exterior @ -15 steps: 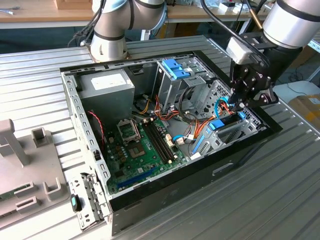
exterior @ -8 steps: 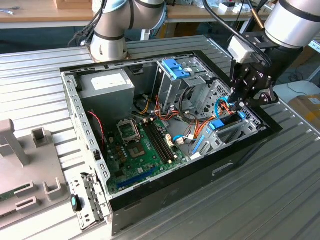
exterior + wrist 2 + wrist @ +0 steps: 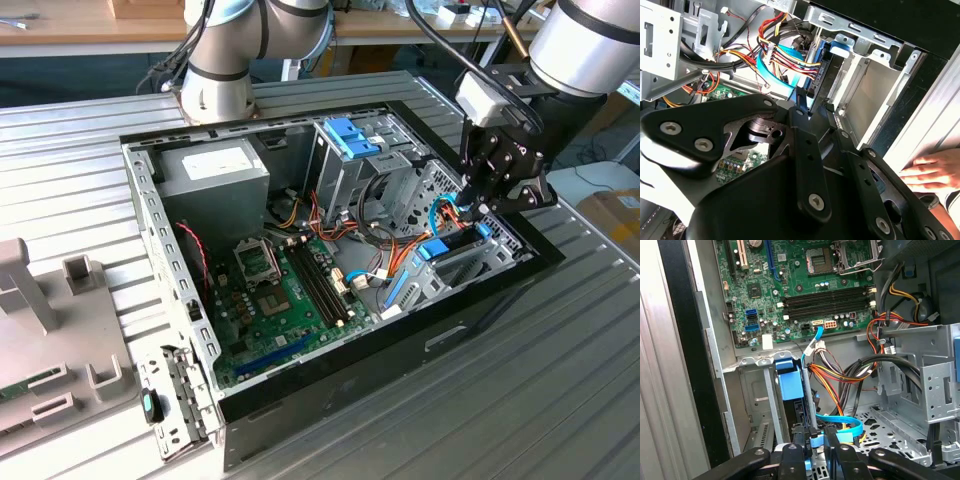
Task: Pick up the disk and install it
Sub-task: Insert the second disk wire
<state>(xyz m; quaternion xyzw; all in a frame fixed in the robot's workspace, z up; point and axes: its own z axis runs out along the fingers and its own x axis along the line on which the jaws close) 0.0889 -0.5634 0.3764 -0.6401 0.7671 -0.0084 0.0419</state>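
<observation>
The disk (image 3: 447,247) stands on edge in a metal bay slot at the corner of the open computer case (image 3: 140,210), on the exterior view's right. Its light-blue rail (image 3: 790,384) shows along the edge, with the dark drive body below it. My gripper (image 3: 472,212) comes down from above onto the end of the disk. In the first wrist view the black fingers (image 3: 798,442) are close to a light-blue piece of the rail. In the second wrist view the gripper (image 3: 805,106) is still part open at the end of the disk.
Orange, yellow and blue cables (image 3: 840,375) crowd the space beside the bay. A tall metal cage with a blue clip (image 3: 352,138) stands behind it, with the green motherboard (image 3: 290,290) and grey power supply (image 3: 215,170) further in. A person's hand (image 3: 932,172) rests on the table outside the case.
</observation>
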